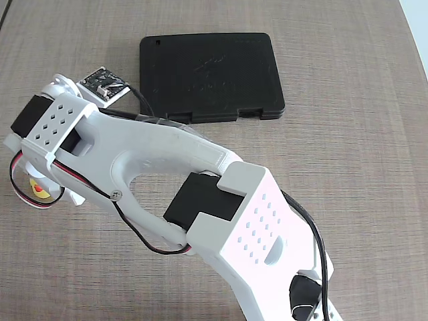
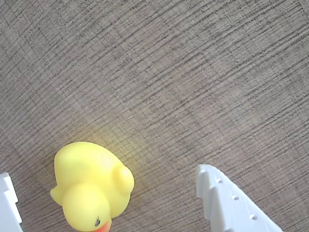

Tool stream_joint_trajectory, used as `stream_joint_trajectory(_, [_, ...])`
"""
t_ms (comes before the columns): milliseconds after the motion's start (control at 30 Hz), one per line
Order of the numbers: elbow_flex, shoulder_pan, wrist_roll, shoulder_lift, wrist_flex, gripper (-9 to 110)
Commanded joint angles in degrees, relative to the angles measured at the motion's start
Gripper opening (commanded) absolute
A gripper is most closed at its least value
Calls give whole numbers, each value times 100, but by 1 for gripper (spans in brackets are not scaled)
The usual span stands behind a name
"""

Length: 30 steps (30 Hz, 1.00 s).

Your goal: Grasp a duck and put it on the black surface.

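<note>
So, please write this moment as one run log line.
gripper: open, astride duck | duck: on table, ungrasped | black surface: bare

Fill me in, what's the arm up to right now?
The arm is reaching down over the duck, which sits on the wood-grain table. In the wrist view the white fingers stand open either side of it, not touching it. The fixed view shows only a sliver of the duck under the arm's head. The black surface lies further back with nothing on it, so the grasp has not happened yet.
</note>
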<state>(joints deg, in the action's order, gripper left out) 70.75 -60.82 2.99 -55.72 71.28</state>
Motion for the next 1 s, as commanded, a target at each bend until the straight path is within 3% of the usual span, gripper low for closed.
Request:
stream_joint_trajectory(0, [-308, -26, 35, -132, -18, 39])
stream_joint_trajectory(967, [-967, -246, 35, 439, -35, 39])
